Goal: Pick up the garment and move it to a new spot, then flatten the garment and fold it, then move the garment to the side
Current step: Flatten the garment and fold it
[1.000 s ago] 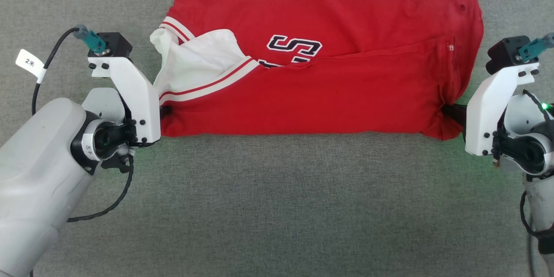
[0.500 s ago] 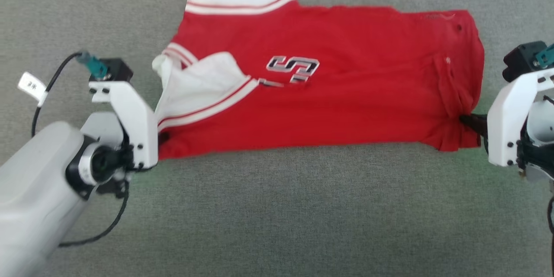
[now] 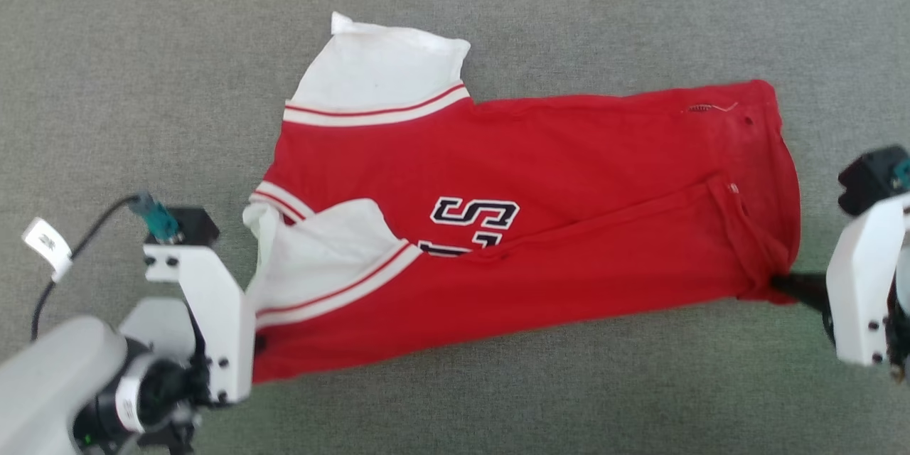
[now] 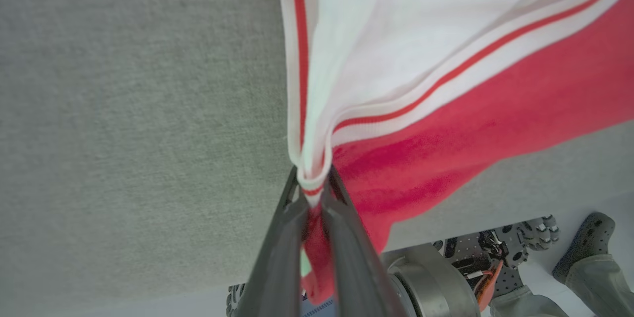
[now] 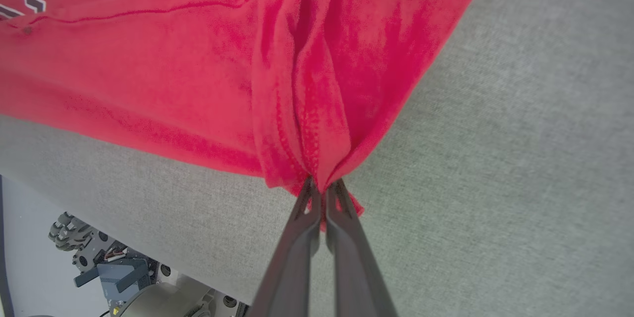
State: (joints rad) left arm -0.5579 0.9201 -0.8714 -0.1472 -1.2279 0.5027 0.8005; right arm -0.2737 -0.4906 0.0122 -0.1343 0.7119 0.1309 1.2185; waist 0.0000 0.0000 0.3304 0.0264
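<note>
The garment (image 3: 540, 227), a red jersey with white sleeves and black-and-white lettering, lies folded lengthwise across the grey fabric surface. My left gripper (image 3: 259, 345) is shut on its near left corner, where the white sleeve trim and red cloth bunch together (image 4: 312, 188). At the near right corner my right gripper (image 3: 782, 283) is shut on the bunched red hem (image 5: 322, 185). The cloth is stretched between the two grippers, with its near edge slanting down to the left. One white sleeve (image 3: 384, 71) sticks out at the far side.
The grey fabric surface (image 3: 498, 398) spreads all round the jersey. Its near edge shows in both wrist views, with the robot's wheeled base (image 4: 436, 277) below it. A person's foot in a dark shoe (image 4: 584, 242) stands on the floor there.
Both grippers have moved toward the near side, pulling the jersey with them. Both grippers keep their hold on the jersey's corners, and the far white sleeve has come fully into view.
</note>
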